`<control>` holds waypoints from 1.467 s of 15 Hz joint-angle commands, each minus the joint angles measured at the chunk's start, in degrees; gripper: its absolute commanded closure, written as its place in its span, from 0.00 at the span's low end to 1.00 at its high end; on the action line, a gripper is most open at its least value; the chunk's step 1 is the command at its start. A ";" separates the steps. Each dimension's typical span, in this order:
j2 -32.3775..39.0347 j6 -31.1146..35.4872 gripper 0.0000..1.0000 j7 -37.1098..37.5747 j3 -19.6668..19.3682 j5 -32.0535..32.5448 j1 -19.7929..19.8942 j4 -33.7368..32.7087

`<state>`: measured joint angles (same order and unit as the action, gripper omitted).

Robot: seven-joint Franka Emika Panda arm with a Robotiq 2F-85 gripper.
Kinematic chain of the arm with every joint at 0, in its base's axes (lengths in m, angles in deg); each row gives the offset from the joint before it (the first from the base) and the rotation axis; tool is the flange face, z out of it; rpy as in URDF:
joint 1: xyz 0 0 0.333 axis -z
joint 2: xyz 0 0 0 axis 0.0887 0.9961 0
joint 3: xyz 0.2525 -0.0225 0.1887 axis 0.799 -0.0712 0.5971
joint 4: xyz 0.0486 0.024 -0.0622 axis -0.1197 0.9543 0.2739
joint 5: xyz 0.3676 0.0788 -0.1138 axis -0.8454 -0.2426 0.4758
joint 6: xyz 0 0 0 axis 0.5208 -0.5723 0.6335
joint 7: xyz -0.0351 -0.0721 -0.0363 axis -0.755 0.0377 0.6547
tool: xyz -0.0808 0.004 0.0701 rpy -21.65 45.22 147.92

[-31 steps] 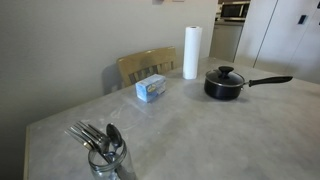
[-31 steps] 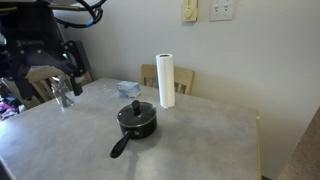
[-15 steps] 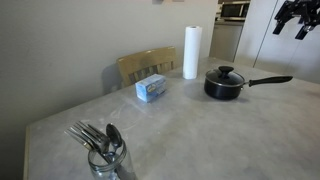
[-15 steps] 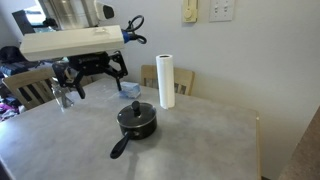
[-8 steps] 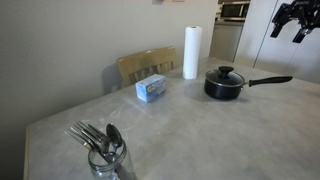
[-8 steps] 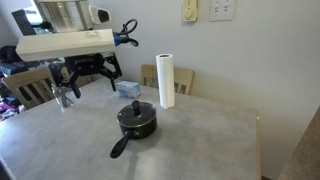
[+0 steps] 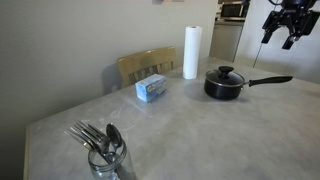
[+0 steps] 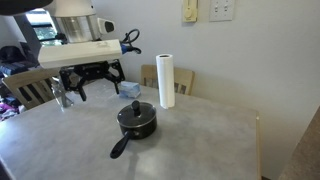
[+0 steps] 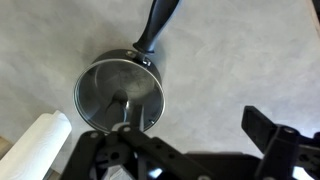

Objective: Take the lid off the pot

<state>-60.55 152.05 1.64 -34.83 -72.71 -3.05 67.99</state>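
Note:
The pot [image 7: 224, 86] is a small black saucepan with a long straight handle, standing on the grey table in both exterior views [image 8: 138, 123]. The glass lid [image 7: 225, 75] with its black knob sits on the pot and also shows in an exterior view [image 8: 135, 113]. In the wrist view the lid [image 9: 118, 95] shows from above, with the pot's handle [image 9: 158, 25] pointing up. My gripper [image 7: 281, 26] hangs open and empty in the air, apart from the pot. It also shows in an exterior view [image 8: 95, 88] and in the wrist view [image 9: 190, 140].
A white paper towel roll [image 7: 191, 52] stands behind the pot, also in the wrist view [image 9: 35, 145]. A blue box [image 7: 151, 88] lies in front of a wooden chair [image 7: 146, 65]. A glass jar of cutlery [image 7: 104, 152] stands at the table's near edge.
My arm has come into view and moved across above the table toward the pot. The pot and lid have not moved.

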 commanded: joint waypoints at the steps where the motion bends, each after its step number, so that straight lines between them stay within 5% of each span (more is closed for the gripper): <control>1: 0.57 -0.05 0.00 -0.16 1.60 -0.22 1.58 -0.37; 8: 6.65 1.17 0.00 -3.26 1.48 -2.52 1.96 -4.31; 22: 22.75 25.07 0.00 -6.96 9.70 3.59 4.25 -8.50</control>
<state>-42.35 173.94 -4.80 -27.26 -71.32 -1.23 62.73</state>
